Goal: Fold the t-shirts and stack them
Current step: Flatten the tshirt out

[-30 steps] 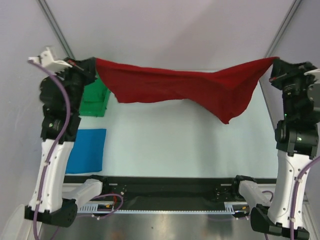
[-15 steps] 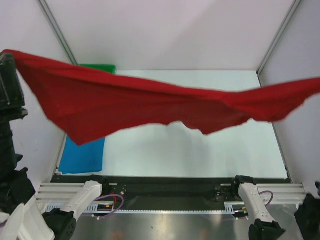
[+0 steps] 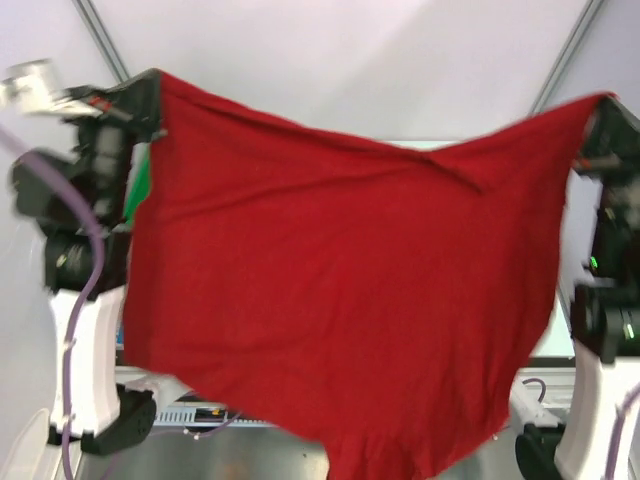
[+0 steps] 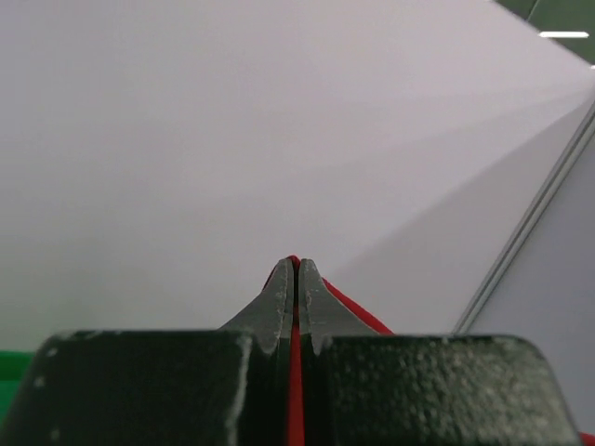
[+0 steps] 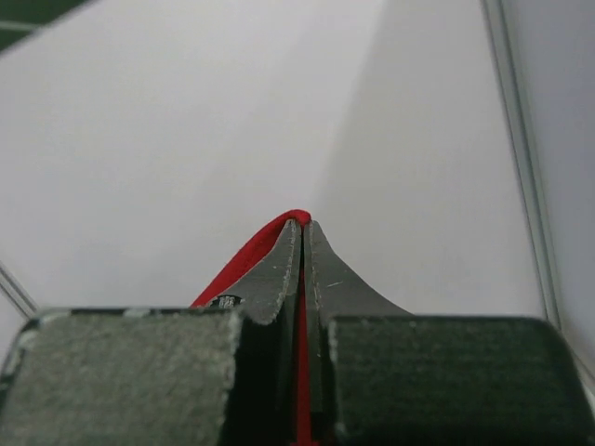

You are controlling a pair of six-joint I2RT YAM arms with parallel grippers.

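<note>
While both arms stand raised at the two sides of the cell, the deep red t-shirt hangs spread between them like a curtain and fills most of the top view. Its upper edge runs from the left gripper at the far left, dips toward the middle, then climbs to the right gripper at the far right. The left edge drops almost straight, just beside the left arm. The right edge slants inward and down, near the right arm. The lower hem slopes from the left down to the near edge of the view, where it runs out of the picture. The cloth is blurred along these edges.

Behind the shirt stands the pale back wall, with a frame post at the far left and another at the far right. A green sliver shows between the left arm and the cloth; what it is cannot be told.

Each wrist view looks out on bare wall beyond the fingertips. In both, the jaws are clenched on the shirt: a thin red strip of cloth runs up between the closed fingers and folds over their tips, and the rest of the shirt falls away below.
</note>
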